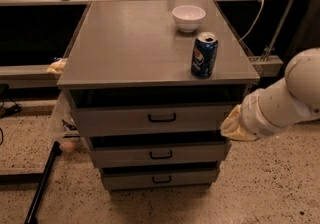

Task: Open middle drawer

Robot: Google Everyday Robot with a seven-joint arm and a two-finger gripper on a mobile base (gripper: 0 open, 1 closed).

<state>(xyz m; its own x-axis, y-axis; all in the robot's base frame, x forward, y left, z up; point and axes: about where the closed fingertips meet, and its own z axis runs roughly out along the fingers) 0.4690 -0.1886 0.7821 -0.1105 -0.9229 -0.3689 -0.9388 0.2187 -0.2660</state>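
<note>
Floor point(160, 207) in frt of middle drawer point(160, 154) free, tool point(232, 126) by cabinet point(140, 43) rt side

High front view downward, end effector point(233, 124) right

Hand point(231, 126) at right end of top drawer point(115, 118), just above middle drawer point(195, 154); can point(204, 56), bowl point(188, 17) on worktop point(130, 43).

3 drawers point(125, 118) point(125, 154) point(130, 179), 1 can point(204, 55), 1 bowl point(188, 17) — 1 gripper point(232, 125) beside the drawers.
</note>
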